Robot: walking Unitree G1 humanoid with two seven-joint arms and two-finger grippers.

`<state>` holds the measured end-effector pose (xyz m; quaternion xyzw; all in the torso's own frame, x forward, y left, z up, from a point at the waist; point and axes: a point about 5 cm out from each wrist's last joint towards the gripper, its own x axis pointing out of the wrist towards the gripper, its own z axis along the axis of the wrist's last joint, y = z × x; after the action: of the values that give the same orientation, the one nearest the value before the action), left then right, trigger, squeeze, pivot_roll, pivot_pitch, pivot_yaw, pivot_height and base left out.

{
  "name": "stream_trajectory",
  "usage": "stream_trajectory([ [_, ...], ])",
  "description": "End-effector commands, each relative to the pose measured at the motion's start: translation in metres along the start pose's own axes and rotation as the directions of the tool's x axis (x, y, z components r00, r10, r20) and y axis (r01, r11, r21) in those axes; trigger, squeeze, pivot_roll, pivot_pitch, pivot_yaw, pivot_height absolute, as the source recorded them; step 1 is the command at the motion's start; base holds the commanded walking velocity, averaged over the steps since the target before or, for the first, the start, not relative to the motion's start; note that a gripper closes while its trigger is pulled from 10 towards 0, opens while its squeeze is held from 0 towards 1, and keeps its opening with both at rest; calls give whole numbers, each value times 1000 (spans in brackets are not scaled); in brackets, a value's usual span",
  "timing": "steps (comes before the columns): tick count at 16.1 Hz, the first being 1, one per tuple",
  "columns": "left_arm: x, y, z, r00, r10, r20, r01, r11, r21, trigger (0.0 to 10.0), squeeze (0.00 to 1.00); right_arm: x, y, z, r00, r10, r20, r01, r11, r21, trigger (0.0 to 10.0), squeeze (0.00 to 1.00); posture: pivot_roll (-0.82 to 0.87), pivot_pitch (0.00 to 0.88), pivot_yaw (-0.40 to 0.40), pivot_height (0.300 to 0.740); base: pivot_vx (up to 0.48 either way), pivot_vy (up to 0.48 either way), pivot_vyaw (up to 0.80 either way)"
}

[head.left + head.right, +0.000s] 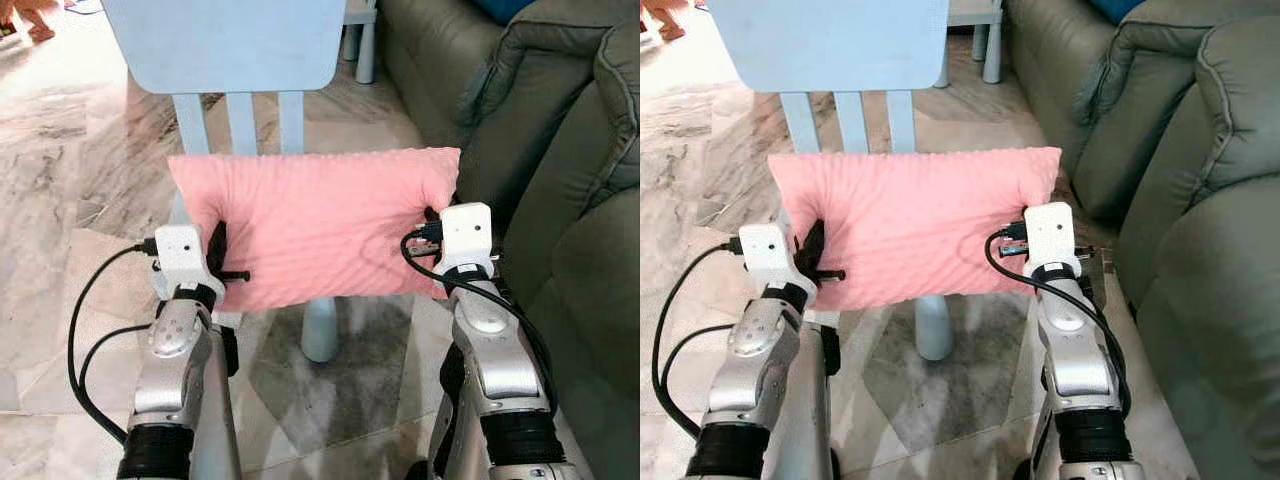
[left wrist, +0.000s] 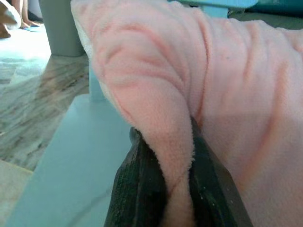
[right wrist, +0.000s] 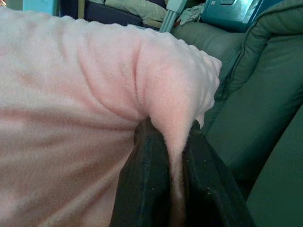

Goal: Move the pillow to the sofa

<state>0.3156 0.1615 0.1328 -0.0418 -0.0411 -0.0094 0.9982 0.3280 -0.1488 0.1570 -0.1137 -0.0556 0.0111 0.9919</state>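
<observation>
Pink pillow point(image 1: 320, 225) pinched at both ends by two grippers, over a pale blue chair point(image 1: 225, 45) beside a grey-green sofa point(image 1: 560, 170).

The floor point(image 1: 60, 200) is veined marble tile in cream and grey, and the sofa stands just to the right of the right gripper point(image 3: 176, 182). One pillow, two chairs, one sofa and two grippers are in view. The left gripper point(image 2: 179, 182) has its two black fingers closed narrow on a fold at the pillow's left edge; the right gripper is clamped the same way on the right edge. The pillow spans the gap between them, ahead of both wrists, in front of the chair's three back slats. At the top left corner, far beyond the left gripper, a person's feet point(image 1: 30, 22) stand on the floor. No writing can be read.
</observation>
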Motion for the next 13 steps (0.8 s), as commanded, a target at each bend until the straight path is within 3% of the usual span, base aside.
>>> stream_trajectory([
  [1,2,2,8,1000,2,23,-2,1000,14,10000,0,3,-10,11,998,-53,39,53,999,8,10000,0,3,0,2,315,0,0,0],
  [13,5,-1,6,1000,3,2,-3,1000,10,10000,0,3,-11,9,998,-57,22,56,998,33,10000,0,-1,0,5,425,0,0,0],
])
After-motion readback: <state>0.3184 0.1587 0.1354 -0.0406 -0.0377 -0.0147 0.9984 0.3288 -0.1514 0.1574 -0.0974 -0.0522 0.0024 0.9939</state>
